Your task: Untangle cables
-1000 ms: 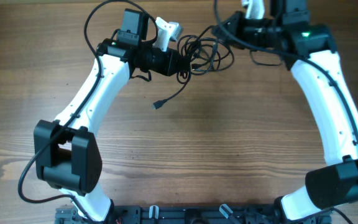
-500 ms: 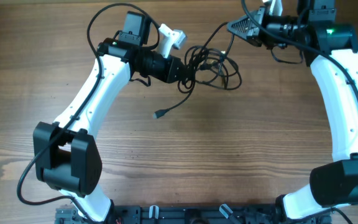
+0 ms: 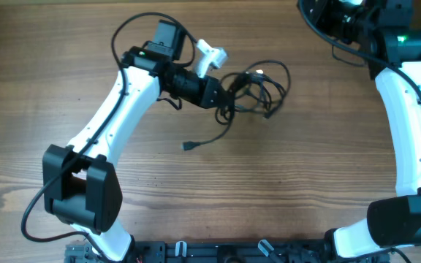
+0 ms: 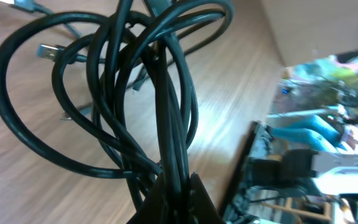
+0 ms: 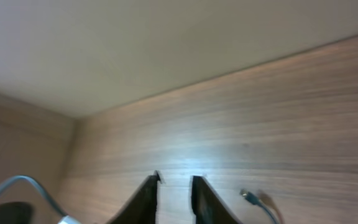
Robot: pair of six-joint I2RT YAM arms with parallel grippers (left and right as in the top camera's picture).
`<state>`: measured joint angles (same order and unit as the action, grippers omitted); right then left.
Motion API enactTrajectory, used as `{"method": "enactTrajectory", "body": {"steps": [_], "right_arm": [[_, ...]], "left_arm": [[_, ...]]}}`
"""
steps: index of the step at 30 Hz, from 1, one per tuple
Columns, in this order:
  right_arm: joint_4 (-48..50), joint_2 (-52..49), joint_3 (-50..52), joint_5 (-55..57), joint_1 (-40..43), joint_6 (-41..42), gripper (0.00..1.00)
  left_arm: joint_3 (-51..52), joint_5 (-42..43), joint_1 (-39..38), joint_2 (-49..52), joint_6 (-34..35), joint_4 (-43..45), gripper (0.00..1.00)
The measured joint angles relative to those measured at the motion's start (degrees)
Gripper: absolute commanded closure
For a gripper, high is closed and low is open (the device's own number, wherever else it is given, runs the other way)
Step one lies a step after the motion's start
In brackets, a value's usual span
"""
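The cables [image 3: 258,86] are a knot of thin black loops held above the wooden table, just right of my left gripper [image 3: 224,95]. One strand trails down to a loose plug [image 3: 188,146]. In the left wrist view my left gripper [image 4: 178,180] is shut on several strands of the cables [image 4: 104,93], whose loops fan out above the jaws. My right gripper [image 5: 174,180] is open by a narrow gap with nothing in it, over bare wood near the table's far edge. In the right wrist view a silver-tipped plug [image 5: 248,196] shows a little to its right.
The right arm [image 3: 404,109] runs down the right side, its wrist at the top edge of the overhead view. The left arm [image 3: 115,109] crosses the left half. A black rail [image 3: 218,252] lines the front edge. A pale wall [image 5: 166,43] rises behind the table.
My right gripper has let go of the strand it was pulling, opened and moved up and right. The freed loops have dropped back by the bundle. My left gripper has shifted slightly right with the bundle.
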<state>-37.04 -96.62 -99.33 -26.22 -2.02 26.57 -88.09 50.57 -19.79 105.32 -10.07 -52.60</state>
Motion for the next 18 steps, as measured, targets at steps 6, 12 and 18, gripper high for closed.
{"method": "enactTrajectory", "body": {"steps": [6,12,18], "right_arm": [[-6.97,0.0,-0.07,-6.16,-0.02,-10.47,0.43],[-11.45,0.22,-0.07,-17.97,0.81,-18.91,0.4],[-13.27,2.05,-0.13,-21.92,2.34,-21.57,0.36]], "left_arm": [[0.2,5.38,0.61,-3.96,10.05,10.97,0.96],[0.2,6.8,3.43,-6.64,22.88,18.1,0.96],[0.2,10.12,3.48,-6.64,24.37,20.28,0.96]]}}
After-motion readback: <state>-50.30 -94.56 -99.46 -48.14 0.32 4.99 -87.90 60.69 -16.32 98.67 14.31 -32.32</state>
